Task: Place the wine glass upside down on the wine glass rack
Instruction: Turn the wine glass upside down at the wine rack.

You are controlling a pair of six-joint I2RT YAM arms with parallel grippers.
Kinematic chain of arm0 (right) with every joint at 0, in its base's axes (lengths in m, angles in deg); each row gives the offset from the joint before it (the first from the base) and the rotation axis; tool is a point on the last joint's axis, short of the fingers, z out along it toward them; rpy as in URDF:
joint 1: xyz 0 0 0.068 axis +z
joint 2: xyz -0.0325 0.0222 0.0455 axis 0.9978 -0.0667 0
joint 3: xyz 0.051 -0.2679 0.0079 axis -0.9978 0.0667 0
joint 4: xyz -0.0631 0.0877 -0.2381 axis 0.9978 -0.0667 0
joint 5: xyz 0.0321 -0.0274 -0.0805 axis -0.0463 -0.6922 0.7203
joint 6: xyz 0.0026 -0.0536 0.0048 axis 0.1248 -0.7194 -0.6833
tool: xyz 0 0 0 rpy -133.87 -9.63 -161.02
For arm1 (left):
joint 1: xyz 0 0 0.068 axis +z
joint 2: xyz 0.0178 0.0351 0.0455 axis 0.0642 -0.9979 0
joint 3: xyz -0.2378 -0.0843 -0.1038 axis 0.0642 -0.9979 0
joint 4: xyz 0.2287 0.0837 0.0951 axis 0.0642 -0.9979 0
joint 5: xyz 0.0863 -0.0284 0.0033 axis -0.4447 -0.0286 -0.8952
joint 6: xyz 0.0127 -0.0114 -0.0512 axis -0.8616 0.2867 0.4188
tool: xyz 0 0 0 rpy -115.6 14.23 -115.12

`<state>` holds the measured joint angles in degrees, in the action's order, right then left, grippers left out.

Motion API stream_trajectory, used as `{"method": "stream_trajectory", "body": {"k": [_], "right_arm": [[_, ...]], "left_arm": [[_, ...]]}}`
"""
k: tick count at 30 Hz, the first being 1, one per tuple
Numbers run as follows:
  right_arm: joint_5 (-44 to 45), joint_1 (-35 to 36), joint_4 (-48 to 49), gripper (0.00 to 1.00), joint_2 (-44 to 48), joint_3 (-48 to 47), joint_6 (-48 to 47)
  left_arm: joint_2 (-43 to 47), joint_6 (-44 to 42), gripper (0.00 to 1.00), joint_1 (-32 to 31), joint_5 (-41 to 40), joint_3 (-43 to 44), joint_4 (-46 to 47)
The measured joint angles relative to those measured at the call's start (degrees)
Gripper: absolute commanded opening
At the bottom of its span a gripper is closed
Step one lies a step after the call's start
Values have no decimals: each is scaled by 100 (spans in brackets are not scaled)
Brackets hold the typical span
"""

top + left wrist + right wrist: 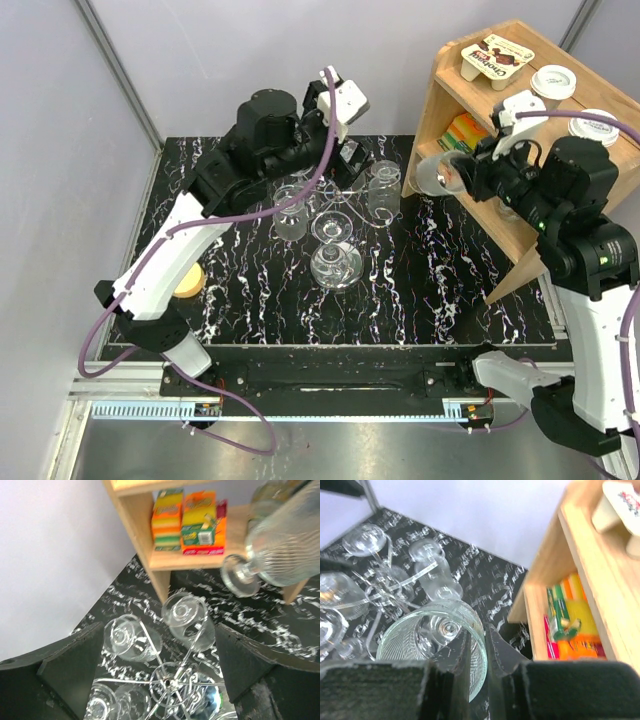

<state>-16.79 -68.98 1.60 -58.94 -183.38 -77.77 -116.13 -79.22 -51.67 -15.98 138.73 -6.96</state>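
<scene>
Right pincer (476, 660): clamped on the wine glass (430, 630) rim; glass held sideways in the air, foot toward the rack (172, 682), beside the shelf (470, 110).
Left pincer (160, 662): fingers wide apart above the rack.
Rack: mid-bench, other glasses (132, 637) hanging.
Shelf: wooden, small colourful boxes inside.
Surface: black marbled bench (440, 280); pale walls (200, 60).
Top view only: lidded cups (555, 80) atop the shelf.

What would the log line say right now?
left fingers: open above rack | right fingers: shut on glass | glass: not yet racked
</scene>
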Motion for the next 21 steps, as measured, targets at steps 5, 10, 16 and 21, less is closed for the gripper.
{"method": "stream_trajectory", "body": {"k": [5,10,16,21], "right_arm": [[-627,0,575,0,-446,-483,188],[-1045,0,916,0,-866,-595,417],[-1370,0,1003,0,-1165,-896,671],[-1574,0,1128,0,-1178,-1141,807]], "left_arm": [[26,564,91,46,664,275,70],[24,1305,83,223,1285,280,168],[0,2061,77,807,1978,232,345],[-81,2376,71,1189,2295,57,470]]}}
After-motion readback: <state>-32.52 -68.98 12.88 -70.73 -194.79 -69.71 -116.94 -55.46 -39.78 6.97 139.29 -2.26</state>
